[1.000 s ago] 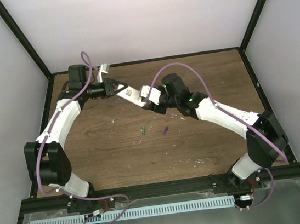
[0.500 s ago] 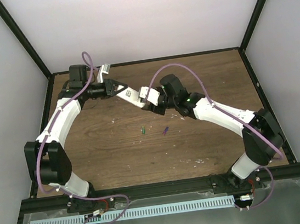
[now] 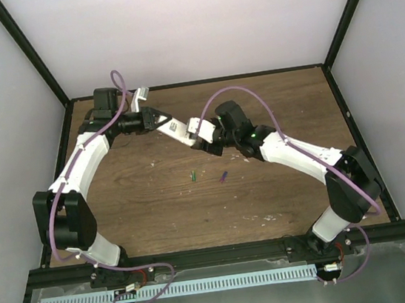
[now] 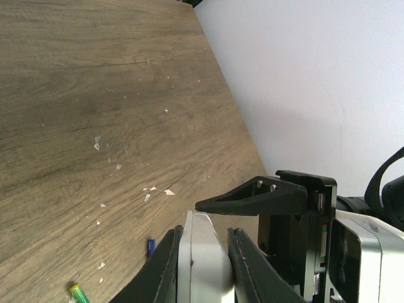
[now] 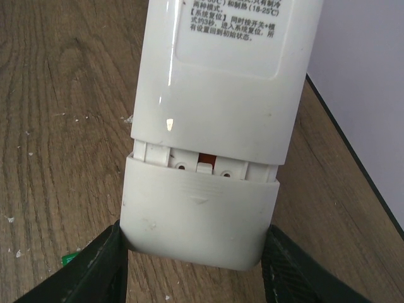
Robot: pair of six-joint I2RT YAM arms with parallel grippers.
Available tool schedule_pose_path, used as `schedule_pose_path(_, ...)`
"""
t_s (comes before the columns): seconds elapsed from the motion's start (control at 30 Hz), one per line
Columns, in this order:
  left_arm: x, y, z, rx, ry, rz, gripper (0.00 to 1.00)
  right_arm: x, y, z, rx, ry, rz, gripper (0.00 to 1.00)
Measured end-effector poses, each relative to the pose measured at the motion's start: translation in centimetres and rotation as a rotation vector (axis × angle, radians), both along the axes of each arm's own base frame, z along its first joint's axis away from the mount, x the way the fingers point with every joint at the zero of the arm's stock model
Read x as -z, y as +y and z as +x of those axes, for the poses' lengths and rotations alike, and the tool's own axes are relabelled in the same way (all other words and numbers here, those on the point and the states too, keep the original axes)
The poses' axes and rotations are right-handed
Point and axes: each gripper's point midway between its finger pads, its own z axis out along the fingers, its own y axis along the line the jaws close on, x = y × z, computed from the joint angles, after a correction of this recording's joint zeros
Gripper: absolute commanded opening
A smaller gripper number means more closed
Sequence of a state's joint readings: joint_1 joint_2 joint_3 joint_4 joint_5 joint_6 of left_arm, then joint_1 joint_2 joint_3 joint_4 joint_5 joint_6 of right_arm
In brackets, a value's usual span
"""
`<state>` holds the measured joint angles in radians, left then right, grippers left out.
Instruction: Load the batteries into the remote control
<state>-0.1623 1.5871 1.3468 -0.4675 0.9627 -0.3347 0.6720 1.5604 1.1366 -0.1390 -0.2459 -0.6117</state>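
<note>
The white remote control (image 3: 176,129) hangs in the air between both arms. My left gripper (image 3: 159,120) is shut on one end of it, the white body pinched between its black fingers (image 4: 165,259). My right gripper (image 5: 194,227) is shut on the other end, across the sides of the battery cover (image 5: 199,214). The cover sits slid a little off the body (image 5: 218,76), and a gap shows tabs and an orange part. The green battery (image 3: 193,174) and the purple battery (image 3: 223,176) lie on the table below. The left wrist view shows both, green (image 4: 77,292) and purple (image 4: 151,246).
The wooden table (image 3: 270,98) carries small white flecks. Black frame rails and white walls (image 3: 170,21) close in the back and sides. The right gripper's black finger (image 4: 252,199) reaches over the remote's tip in the left wrist view.
The right arm has shifted slightly to the left towards the left gripper. Both grips on the remote are unchanged, and the batteries have not moved.
</note>
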Motion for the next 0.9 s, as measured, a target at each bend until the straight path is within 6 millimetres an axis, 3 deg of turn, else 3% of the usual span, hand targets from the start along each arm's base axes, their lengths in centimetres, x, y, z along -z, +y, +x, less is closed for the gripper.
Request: schedule_pose_path(0.9, 0.54, 0.4, 0.04, -0.017, 0.009, 0.034, 0.0, 0.65, 0.02, 0.22, 0.0, 0.007, -0.009, 0.28)
